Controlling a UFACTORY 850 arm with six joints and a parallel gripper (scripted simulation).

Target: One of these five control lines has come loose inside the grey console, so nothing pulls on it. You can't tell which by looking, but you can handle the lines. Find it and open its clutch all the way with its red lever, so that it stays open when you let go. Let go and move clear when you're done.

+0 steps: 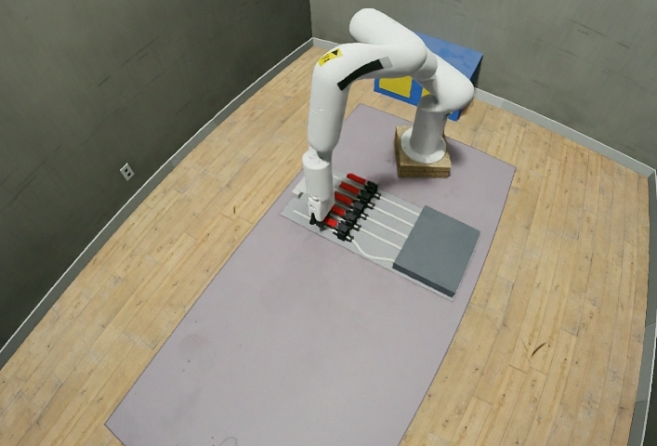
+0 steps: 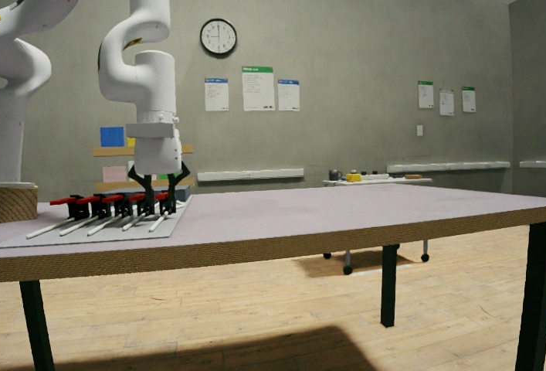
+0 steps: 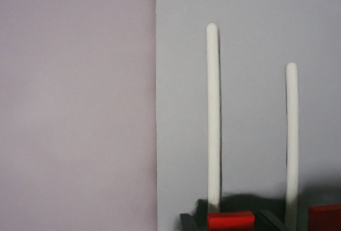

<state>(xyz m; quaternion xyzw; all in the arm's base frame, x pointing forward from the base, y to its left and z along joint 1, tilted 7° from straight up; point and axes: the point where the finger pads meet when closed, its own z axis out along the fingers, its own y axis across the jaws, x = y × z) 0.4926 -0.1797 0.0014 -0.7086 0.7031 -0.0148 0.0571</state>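
Observation:
Five white control lines run across a grey baseplate (image 1: 339,217) through black clutches with red levers (image 1: 350,190) into the grey console (image 1: 437,249). The line nearest the mat's long side (image 1: 372,253) curves slack between its clutch and the console. My gripper (image 1: 318,220) points straight down at the free end of that line's red lever (image 1: 331,221). In the exterior view my gripper's fingers (image 2: 159,203) straddle this lever (image 2: 161,195). In the wrist view the lever's end (image 3: 230,220) sits between my gripper's dark fingertips with small gaps on both sides, so the gripper is open around it.
The line tails (image 3: 213,115) lie straight on the plate past the levers. The neighbouring lever (image 3: 329,217) is close on one side. The arm's wooden base block (image 1: 422,160) stands behind the plate. The plate's edge meets the mauve mat (image 3: 72,115).

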